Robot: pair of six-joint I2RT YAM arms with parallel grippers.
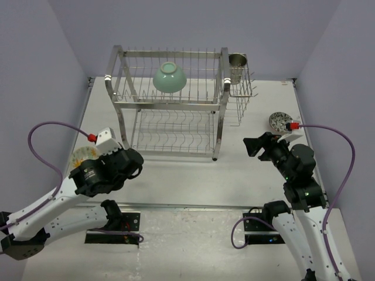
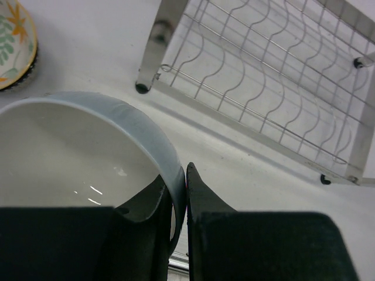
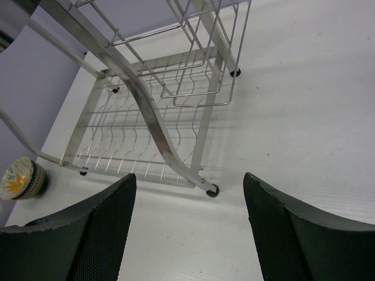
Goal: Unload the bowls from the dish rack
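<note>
Left gripper [image 2: 177, 182] carrying a pale grey bowl [image 2: 88, 152] by the rim, near the dish rack [image 2: 153, 44].

Its fingers are pinching the rim, one inside and one outside. The right gripper [image 3: 188, 178] is hanging spread wide and empty, facing the rack. The mint-green bowl [image 1: 170, 77] is sitting on the top tier; the flowered bowl [image 2: 10, 47] and a patterned bowl [image 1: 281, 122] are lying on the table [image 1: 246, 187]. Risks: so thin a hold is inviting the bowl to pivot or slip — and setting it down close to the flowered bowl could be knocking china together.
</note>
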